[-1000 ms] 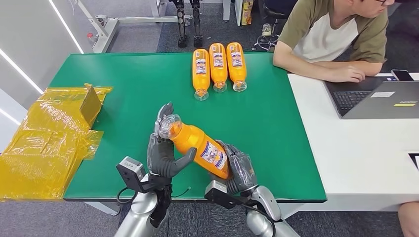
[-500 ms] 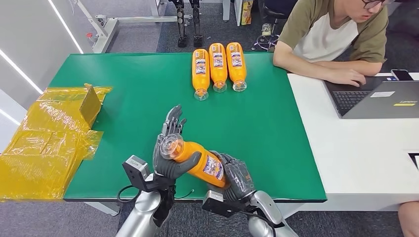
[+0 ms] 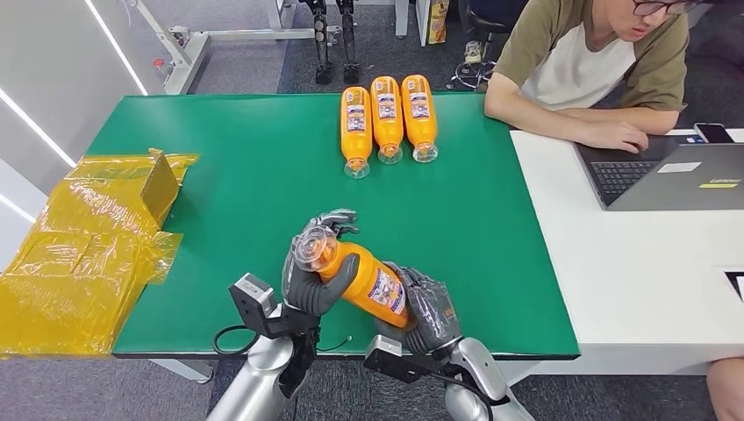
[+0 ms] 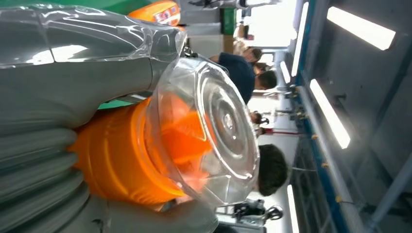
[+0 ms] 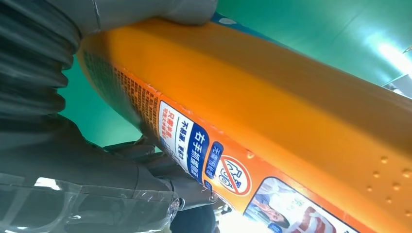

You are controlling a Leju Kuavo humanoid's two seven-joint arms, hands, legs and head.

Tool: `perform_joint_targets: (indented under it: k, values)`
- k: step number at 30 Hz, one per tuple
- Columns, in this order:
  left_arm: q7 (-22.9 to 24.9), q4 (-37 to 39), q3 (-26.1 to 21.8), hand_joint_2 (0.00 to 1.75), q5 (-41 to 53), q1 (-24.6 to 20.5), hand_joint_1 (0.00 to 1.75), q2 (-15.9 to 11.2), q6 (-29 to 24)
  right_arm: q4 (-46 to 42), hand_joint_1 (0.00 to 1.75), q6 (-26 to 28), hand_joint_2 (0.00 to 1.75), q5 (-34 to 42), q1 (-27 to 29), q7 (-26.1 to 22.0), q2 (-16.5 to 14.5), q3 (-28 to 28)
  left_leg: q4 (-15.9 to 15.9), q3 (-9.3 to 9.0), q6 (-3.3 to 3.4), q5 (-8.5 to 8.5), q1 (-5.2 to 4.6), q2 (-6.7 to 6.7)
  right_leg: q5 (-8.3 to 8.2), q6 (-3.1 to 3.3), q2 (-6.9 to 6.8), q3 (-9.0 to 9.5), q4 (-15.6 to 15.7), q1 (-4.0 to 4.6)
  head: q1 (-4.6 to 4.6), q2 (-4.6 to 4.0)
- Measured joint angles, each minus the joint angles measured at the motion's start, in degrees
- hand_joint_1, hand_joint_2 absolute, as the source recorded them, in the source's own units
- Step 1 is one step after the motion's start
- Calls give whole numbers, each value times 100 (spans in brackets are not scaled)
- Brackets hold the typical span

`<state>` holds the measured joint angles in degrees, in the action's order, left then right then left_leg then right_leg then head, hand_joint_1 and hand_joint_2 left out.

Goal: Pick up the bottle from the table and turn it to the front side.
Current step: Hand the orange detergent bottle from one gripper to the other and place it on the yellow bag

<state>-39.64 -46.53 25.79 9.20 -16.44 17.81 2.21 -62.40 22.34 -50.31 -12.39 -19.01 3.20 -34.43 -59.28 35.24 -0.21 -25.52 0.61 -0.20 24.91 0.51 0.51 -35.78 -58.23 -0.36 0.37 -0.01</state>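
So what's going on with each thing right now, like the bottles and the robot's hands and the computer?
Held bottle: lifted off the table, tilted, clear cap end toward the left hand, label showing.
Left hand: grips the bottle near its cap.
Right hand: grips the bottle's lower end.
Three bottles: lying side by side on the green table, labels up.
Laptop: open, with a person sitting at it.
Yellow wrap: crumpled, hanging over the table's edge.

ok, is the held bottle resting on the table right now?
No. The bottle is lifted off the green table, gripped by the left hand and right hand.
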Motion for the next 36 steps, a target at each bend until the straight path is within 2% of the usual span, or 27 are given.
perform_joint_targets:
  k: [1, 3, 4, 5, 7, 13, 17, 19, 24, 27, 32, 36]
  values:
    - [1, 0, 0, 175, 0, 0, 175, 0, -1, -10, 154, 11, 175, -33, 9, 15, -1, 13, 0, 0, 0, 0, 0, 0, 0, 0, 0, 0, 0, 0, 0, 0]
    - [1, 0, 0, 175, 3, 0, 175, 0, -11, -25, 91, 40, 175, -91, 24, 30, -8, 33, 0, 0, 0, 0, 0, 1, 0, 0, 1, 0, 0, 0, 0, 0]
    - [2, -1, 0, 175, 9, 0, 175, 0, -20, -30, 51, 65, 175, -115, 31, 36, -17, 43, 0, 0, 0, 0, 0, 1, 0, 0, 1, 0, 0, 0, 0, 1]
    - [7, -2, 0, 175, 22, 0, 175, -1, -35, -33, 18, 104, 175, -143, 41, 44, -31, 52, 0, 0, 0, 0, 0, 1, 0, 0, 1, 0, 0, 0, 0, 0]
    - [42, -10, 0, 175, 72, 1, 175, -2, -100, -36, 0, 221, 175, -207, 68, 55, -65, 61, 0, 0, 0, 0, 0, 0, 0, 0, 0, 1, 0, 0, 0, 0]
    - [301, -255, -7, 175, 397, 24, 175, -23, -628, -66, 0, 883, 175, -206, 200, 14, -235, 59, 1, 3, 0, 0, 1, 0, 0, 0, -1, 0, -2, 0, -1, 1]
    - [649, -691, -54, 175, 936, 34, 175, -64, -1314, -168, 0, 1248, 175, -87, 321, -100, -361, 52, 3, 4, -1, 0, 1, -2, 1, 1, -3, 1, -3, 1, 0, 1]
    - [820, -911, -116, 175, 1291, 22, 175, -94, -1747, -245, 0, 1372, 175, 57, 413, -204, -428, 41, 3, 5, -1, 0, 1, -3, 1, 1, -4, 1, -3, 1, 1, 0]
    - [1438, -1267, -353, 175, 2763, -122, 175, -315, -3366, -478, 0, 1569, 175, 654, 652, -573, -595, -5, 4, 5, -2, 1, 3, -3, 3, 4, -5, 0, -5, 1, 1, 1]
    - [1807, -1344, -516, 175, 3655, -312, 175, -516, -3988, -607, 0, 1599, 175, 1031, 777, -868, -688, -22, 5, 5, -4, 3, 4, -5, 4, 6, -8, 1, -7, 2, 2, 1]
    - [2288, -1176, -952, 175, 5154, -814, 175, -860, -4197, -853, 0, 1606, 175, 1402, 972, -1237, -849, -18, 5, 3, -7, 5, 3, -4, 3, 6, -7, 1, -8, 2, 2, 1]
    - [2724, -325, -1160, 175, 5941, -1434, 175, -1143, -4209, -1037, 0, 1606, 175, 1633, 1050, -1447, -889, 27, 5, 2, -9, 8, 3, -4, 1, 8, -7, 3, -9, 2, 4, 1]
